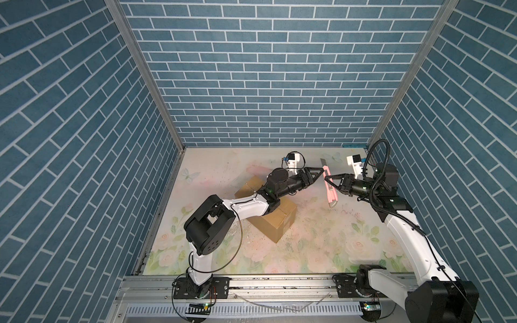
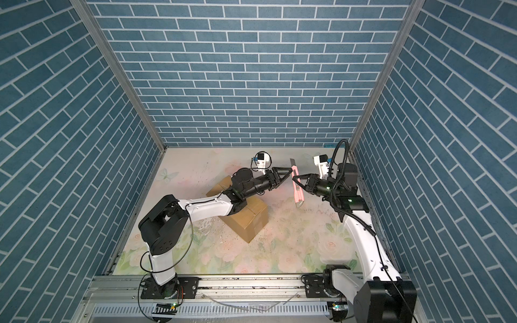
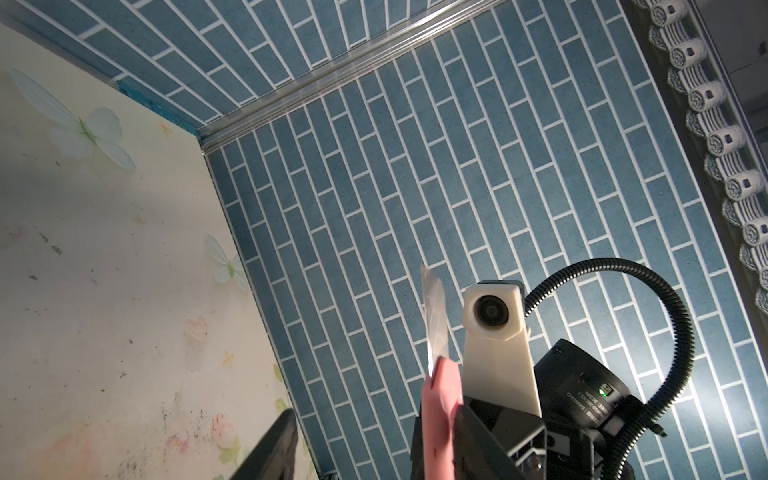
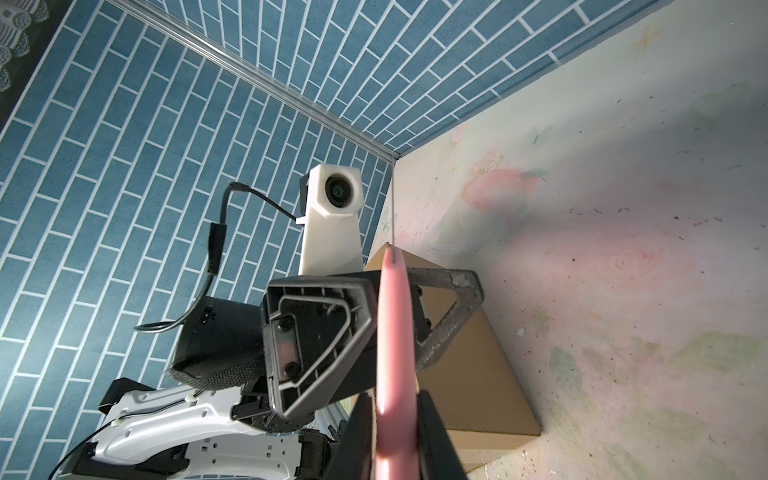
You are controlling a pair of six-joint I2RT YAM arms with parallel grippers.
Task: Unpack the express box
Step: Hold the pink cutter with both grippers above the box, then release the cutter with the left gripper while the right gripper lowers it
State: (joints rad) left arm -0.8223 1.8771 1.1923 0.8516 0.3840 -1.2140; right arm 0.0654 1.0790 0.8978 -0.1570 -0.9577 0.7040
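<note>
The express box (image 1: 279, 223) (image 2: 249, 221), a plain brown carton, stands on the floral table with its flaps down, partly hidden under my left arm. It also shows in the right wrist view (image 4: 469, 374). A pink knife (image 1: 330, 190) (image 2: 298, 193) with its blade (image 3: 434, 320) out hangs above the table to the right of the box. My right gripper (image 1: 330, 183) (image 4: 397, 436) is shut on the knife's handle (image 4: 395, 332). My left gripper (image 1: 319, 174) (image 3: 382, 444) is open at the knife's upper part, one finger (image 3: 490, 440) against the pink handle (image 3: 440, 415).
Blue brick-pattern walls close in the table on three sides, and the right wall is close behind the right arm (image 1: 391, 212). An aluminium rail (image 1: 279, 282) runs along the front edge. Small dark crumbs speckle the table (image 1: 251, 243) round the box.
</note>
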